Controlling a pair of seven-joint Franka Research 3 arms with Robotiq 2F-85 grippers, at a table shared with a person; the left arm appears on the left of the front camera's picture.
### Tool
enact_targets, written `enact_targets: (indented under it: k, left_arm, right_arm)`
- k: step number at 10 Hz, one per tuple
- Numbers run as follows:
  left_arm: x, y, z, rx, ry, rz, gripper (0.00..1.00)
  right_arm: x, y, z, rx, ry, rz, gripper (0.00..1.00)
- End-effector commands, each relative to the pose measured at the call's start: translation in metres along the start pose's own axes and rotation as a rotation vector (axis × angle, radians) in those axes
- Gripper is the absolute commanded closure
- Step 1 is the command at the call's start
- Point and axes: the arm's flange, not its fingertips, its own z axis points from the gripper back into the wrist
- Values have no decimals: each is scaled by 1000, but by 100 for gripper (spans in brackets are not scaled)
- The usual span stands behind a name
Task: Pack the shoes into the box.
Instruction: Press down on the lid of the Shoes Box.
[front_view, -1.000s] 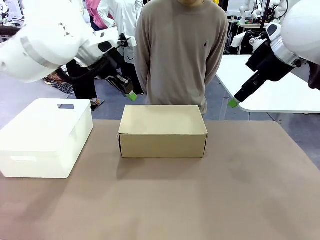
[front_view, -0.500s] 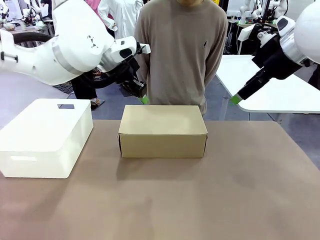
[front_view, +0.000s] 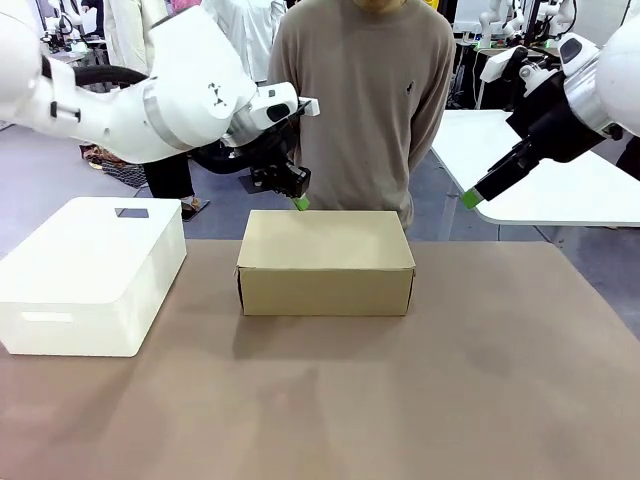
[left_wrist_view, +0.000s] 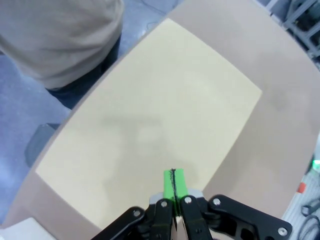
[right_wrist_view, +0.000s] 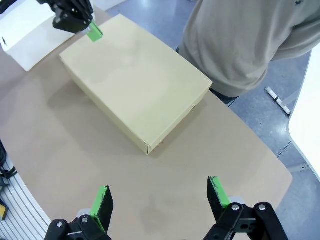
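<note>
The brown cardboard box (front_view: 325, 258) stands in the middle of the table with its lid down; I also see its top (left_wrist_view: 150, 125) from above and the whole box (right_wrist_view: 135, 80) from the right wrist. The shoes are out of view. My left gripper (front_view: 300, 203) hovers above the left part of the box's top, shut with nothing in it, its green pads pressed together (left_wrist_view: 173, 182). It also shows in the right wrist view as the left gripper (right_wrist_view: 94, 32) over the box's corner. My right gripper (front_view: 468, 199) hangs high off the table's right side, open and empty (right_wrist_view: 160, 200).
A white rounded plastic box (front_view: 90, 272) sits at the table's left. A person (front_view: 362, 100) stands close behind the cardboard box, hands behind the back. A white table (front_view: 545, 170) stands at the far right.
My left arm has swung to the right and lowered, bringing its shut gripper from left of the box to above its top. The right arm rose slightly.
</note>
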Motion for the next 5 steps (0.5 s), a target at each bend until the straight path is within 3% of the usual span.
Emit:
enact_targets:
  k: [1,5]
  left_arm:
    - [27,-1,-1,37,46,-11,100]
    - [60,11,-30,75,70,-23,100]
  right_arm:
    - [1,-1,0,-4,15,-5,0]
    - [1,-1,0,-4,15,-5,0]
